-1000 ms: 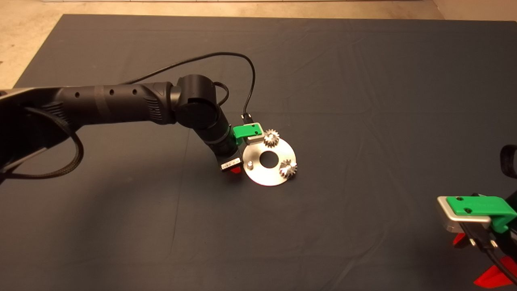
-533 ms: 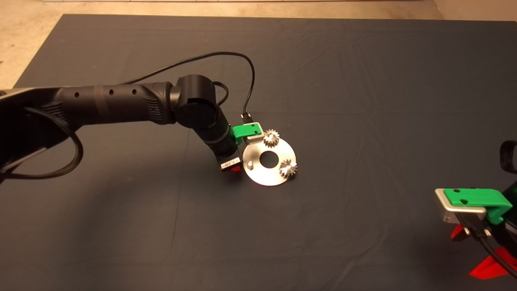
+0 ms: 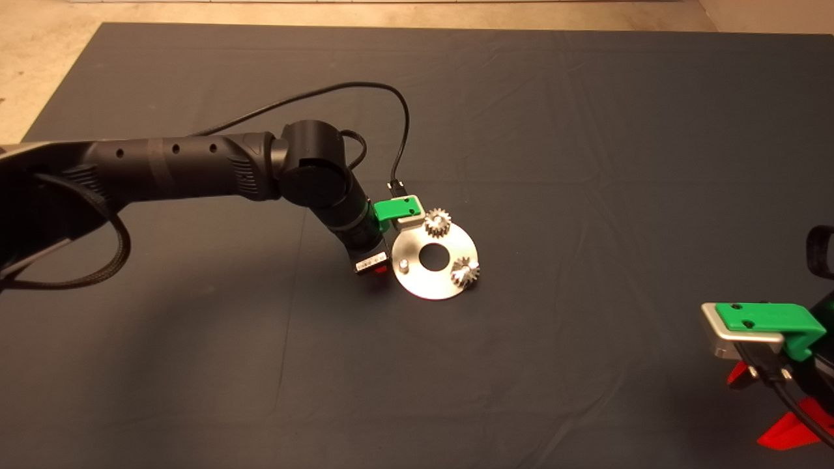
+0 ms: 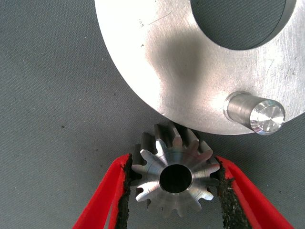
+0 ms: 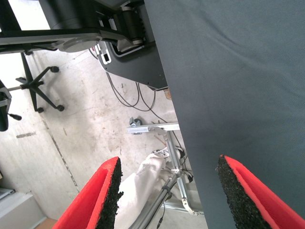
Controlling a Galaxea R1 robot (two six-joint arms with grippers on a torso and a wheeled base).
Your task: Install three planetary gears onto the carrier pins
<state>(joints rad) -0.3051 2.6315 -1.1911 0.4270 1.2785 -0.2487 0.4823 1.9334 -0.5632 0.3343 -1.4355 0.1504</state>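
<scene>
The carrier disc (image 3: 433, 281) lies on the mat near its middle. Two planetary gears (image 3: 438, 223) (image 3: 464, 271) sit on carrier pins, at the disc's far side and right side. One carrier pin (image 3: 404, 265) (image 4: 255, 113) on the left side stands bare. My left gripper (image 3: 376, 268) (image 4: 174, 161) hangs at the disc's left rim, shut on a third planetary gear (image 4: 175, 179). That gear lies flat just outside the rim, close to the bare pin, and is hidden in the head view. My right gripper (image 3: 765, 407) (image 5: 167, 176) waits open at the lower right edge.
The dark mat (image 3: 586, 163) spreads wide around the disc. The left arm's black cable (image 3: 365, 88) loops above the mat behind the disc. The right wrist view looks past the mat's edge to the floor, with cables, a metal frame and chair legs.
The right gripper shifted a little at the lower right edge, then held still. The left arm shifted very slightly; the disc and its two gears stayed put.
</scene>
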